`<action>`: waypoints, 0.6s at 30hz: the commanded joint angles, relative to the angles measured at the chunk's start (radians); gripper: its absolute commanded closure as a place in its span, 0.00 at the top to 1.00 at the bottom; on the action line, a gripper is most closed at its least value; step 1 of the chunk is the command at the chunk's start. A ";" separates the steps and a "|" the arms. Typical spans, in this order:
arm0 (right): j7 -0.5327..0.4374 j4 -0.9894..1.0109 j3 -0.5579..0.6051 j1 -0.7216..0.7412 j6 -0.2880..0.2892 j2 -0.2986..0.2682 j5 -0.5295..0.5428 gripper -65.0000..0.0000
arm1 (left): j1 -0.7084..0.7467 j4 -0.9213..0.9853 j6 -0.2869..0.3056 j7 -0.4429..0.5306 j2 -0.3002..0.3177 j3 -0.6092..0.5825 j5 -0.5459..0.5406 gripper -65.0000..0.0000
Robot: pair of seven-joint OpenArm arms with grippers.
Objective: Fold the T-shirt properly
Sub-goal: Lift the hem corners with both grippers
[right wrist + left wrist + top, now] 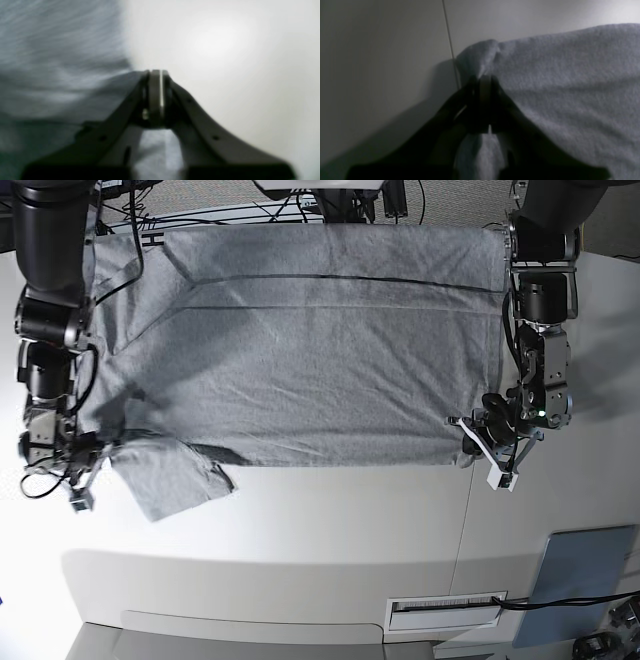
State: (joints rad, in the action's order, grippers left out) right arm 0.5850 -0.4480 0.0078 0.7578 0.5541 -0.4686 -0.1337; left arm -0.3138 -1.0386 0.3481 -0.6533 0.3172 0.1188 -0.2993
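The heather-grey T-shirt (320, 360) lies spread flat on the white table (330, 520), plain side up, with one sleeve (170, 475) folded out near the front left. My left gripper (478, 442) sits at the shirt's front right corner. In the left wrist view that gripper (485, 77) is shut on a bunched fold of the T-shirt (570, 75). My right gripper (82, 465) is at the shirt's left edge beside the sleeve. In the blurred right wrist view this gripper (156, 73) has its jaws almost together, and the edge of the T-shirt (50, 50) is drawn up into the tip.
A table seam (465, 530) runs forward from the left gripper, also visible as a dark line (450, 37). A blue-grey panel (580, 580) lies at the front right, and a labelled slot (445, 608) is near the front edge. Cables (300, 200) hang behind the shirt.
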 commanded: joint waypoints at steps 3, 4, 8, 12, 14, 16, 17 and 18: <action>-0.047 -0.018 -0.001 0.068 0.010 -0.037 0.026 0.39 | -0.010 -0.006 -0.006 -0.027 0.013 0.002 0.016 0.00; -0.061 -0.018 -0.001 0.068 0.010 -0.042 0.030 0.46 | -0.010 -0.006 -0.006 -0.027 0.013 0.002 0.016 0.00; -0.054 -0.015 -0.001 0.050 0.008 -0.043 0.034 0.55 | -0.010 -0.006 -0.007 -0.028 0.013 0.002 0.016 0.00; -0.046 -0.015 -0.001 0.005 0.010 -0.043 0.140 0.55 | -0.010 -0.006 -0.006 -0.031 0.013 0.002 0.016 0.00; -0.050 -0.015 -0.001 -0.012 0.010 -0.042 0.164 0.55 | -0.010 -0.006 -0.006 -0.031 0.013 0.002 0.016 0.00; -0.050 -0.014 -0.001 -0.027 0.011 -0.038 0.163 0.55 | -0.011 -0.006 -0.006 -0.031 0.013 0.002 0.016 0.00; -0.047 -0.014 -0.001 -0.035 0.011 -0.035 0.163 0.55 | -0.010 -0.006 -0.006 -0.031 0.013 0.002 0.015 0.00; -0.041 -0.014 -0.001 -0.045 0.011 -0.032 0.163 0.54 | -0.010 -0.006 -0.006 -0.031 0.013 0.002 0.016 0.00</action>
State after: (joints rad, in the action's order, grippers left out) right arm 0.5415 -0.4511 0.0074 0.6895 0.5663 -0.4904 0.0288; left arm -0.3138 -1.0386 0.3485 -0.6537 0.3187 0.1188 -0.2996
